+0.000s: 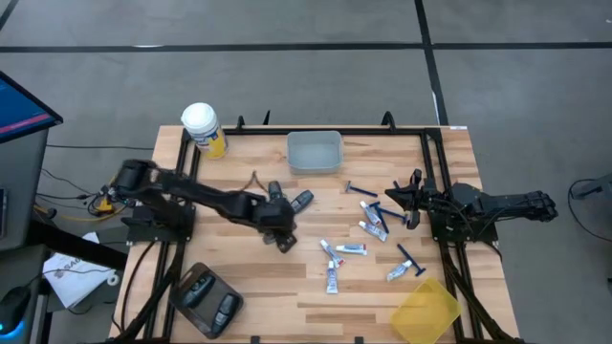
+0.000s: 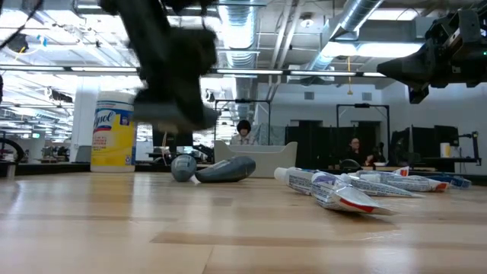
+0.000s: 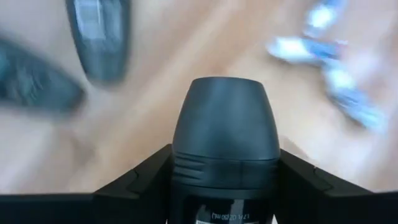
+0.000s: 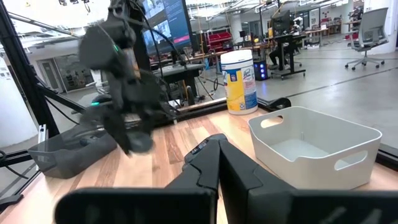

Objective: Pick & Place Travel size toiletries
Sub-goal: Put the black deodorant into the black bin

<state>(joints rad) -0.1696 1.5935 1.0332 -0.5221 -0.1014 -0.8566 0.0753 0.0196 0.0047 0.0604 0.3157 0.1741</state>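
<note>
My left gripper [image 1: 284, 237] is over the middle of the table, shut on a dark grey oval pod [image 3: 224, 124]. Two more dark pods [image 1: 302, 199] [image 1: 275, 191] lie on the wood just beyond it. White squeeze tubes [image 1: 353, 249] [image 1: 333, 279] [image 1: 373, 225] and blue razors [image 1: 361, 189] [image 1: 412, 259] are scattered to the right of centre. My right gripper [image 4: 217, 146] is shut on nothing and hovers above the table near the right edge [image 1: 402, 196], over the rightmost tubes and razors. My left gripper pinches the dark pod between its two fingers [image 3: 146, 180], which sit on opposite sides of its ribbed lower body [image 3: 221, 168]. The pod's rounded end [image 3: 224, 99] points away from the wrist, along the fingers. In the low view the gripper [image 2: 175, 84] is well above the table.
A white bin [image 1: 315, 151] stands at the far edge, and a yellow jar with a white lid [image 1: 204, 129] at the far left corner. A yellow container [image 1: 426, 311] sits at the near right, a dark tray [image 1: 206, 296] at the near left. People sit in the room behind.
</note>
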